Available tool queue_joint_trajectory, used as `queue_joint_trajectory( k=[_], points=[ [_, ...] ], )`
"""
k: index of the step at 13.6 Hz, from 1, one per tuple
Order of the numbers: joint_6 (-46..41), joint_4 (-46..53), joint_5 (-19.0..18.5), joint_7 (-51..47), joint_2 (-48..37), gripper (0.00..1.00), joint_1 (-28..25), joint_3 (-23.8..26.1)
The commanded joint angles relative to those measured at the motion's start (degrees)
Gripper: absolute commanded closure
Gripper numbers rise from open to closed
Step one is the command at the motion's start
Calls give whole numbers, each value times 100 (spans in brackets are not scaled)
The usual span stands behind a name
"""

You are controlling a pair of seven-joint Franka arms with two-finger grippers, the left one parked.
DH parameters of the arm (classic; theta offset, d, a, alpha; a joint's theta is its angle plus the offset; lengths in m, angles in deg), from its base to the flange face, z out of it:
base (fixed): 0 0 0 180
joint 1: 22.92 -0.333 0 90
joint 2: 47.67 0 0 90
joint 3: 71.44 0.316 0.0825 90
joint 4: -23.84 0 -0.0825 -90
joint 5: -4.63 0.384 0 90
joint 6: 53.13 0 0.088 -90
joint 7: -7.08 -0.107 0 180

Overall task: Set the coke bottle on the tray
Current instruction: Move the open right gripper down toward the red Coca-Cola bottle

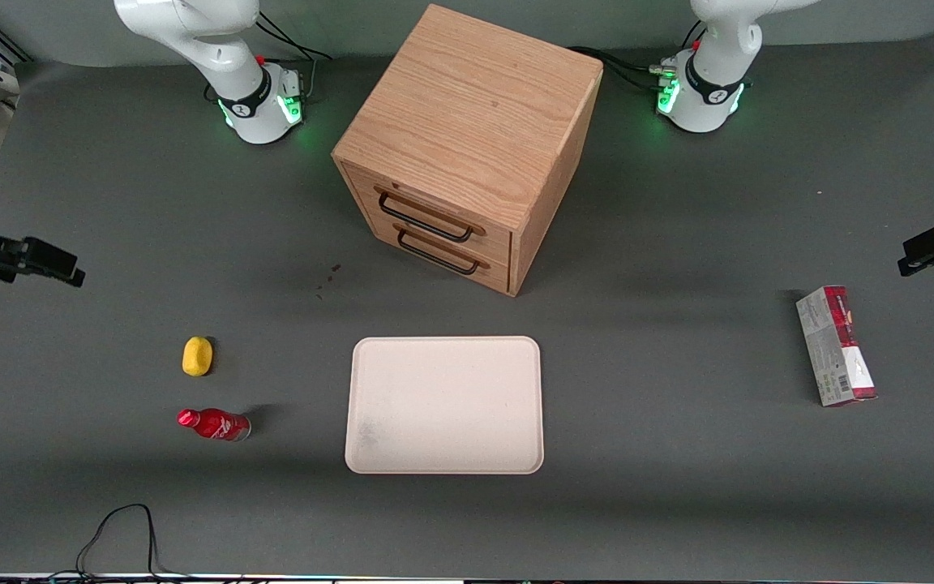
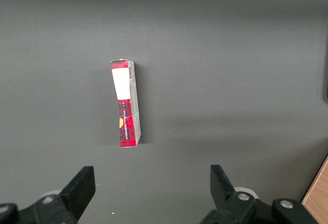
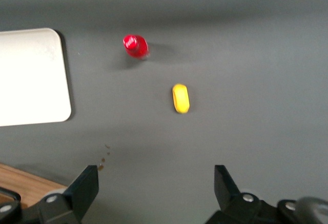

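Hovering with jaws spread wide and empty, the gripper hangs well apart from the coke bottle beside the tray.

A robotics lab: two bolted-down arm bases on a grey-matted test table.

The working right arm's black two-finger gripper hangs high above the table at its own end, fingers spread wide apart and apparently holding nothing, the white arm reaching out from its base.
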Motion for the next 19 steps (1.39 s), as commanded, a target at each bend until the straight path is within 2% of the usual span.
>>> queue_joint_trajectory(
  k=[1, 6, 10, 12, 19],
  points=[
    [-128, 1296, 3, 91, 1075, 0, -95, 119],
    [38, 2142, 47, 126, 2026, 0, -86, 165],
    [565, 2222, 47, 197, 2369, 0, -60, 199],
    [584, 2476, 47, 197, 2606, 0, -42, 287],
    [680, 2424, 47, 127, 3134, 0, -77, 296]
  ],
)
